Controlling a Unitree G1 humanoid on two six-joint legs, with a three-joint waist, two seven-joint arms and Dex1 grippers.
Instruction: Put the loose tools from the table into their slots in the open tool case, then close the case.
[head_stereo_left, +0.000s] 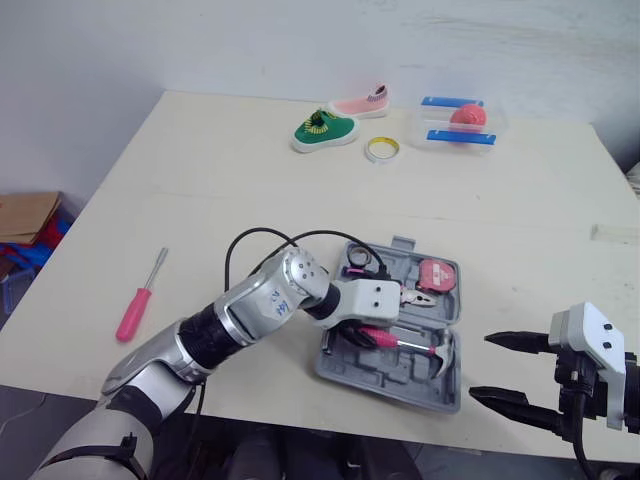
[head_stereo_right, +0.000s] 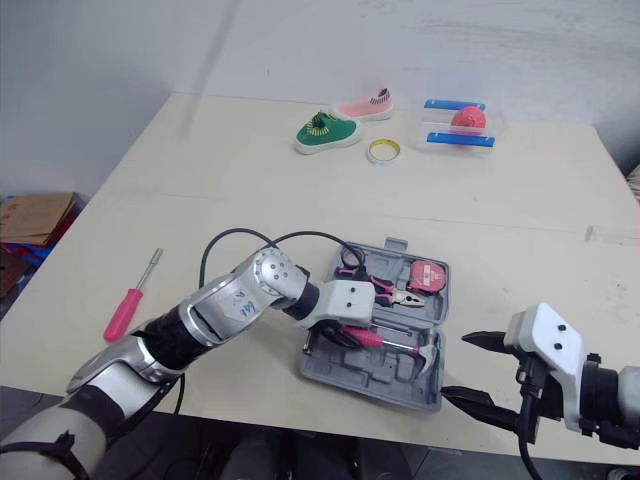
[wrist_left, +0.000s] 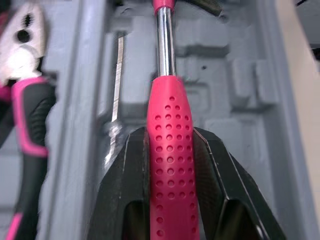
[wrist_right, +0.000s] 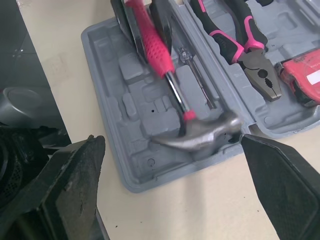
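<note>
Left fingers (wrist_left: 125, 190) are pinching the pink-handled steel hammer (wrist_left: 170, 150) over the grey plastic tool case (wrist_right: 125, 100); right fingers (head_stereo_left: 515, 342) are hanging spread beside it. Hammer likely needs lining up with its moulded recess before letting go.

The grip of the hammer (wrist_left: 170, 130) is matt pink plastic, dimpled all over; its shaft is polished, mirror-bright metal. My left fingers (wrist_left: 125, 200) look like smooth black plastic with a faint sheen. The tool case (wrist_right: 130, 65) is matt grey moulded plastic. The pliers (wrist_right: 252, 52) are dull bare metal with pink-and-black handles. The worktop (head_stereo_left: 250, 170) is smooth and matt.
</note>
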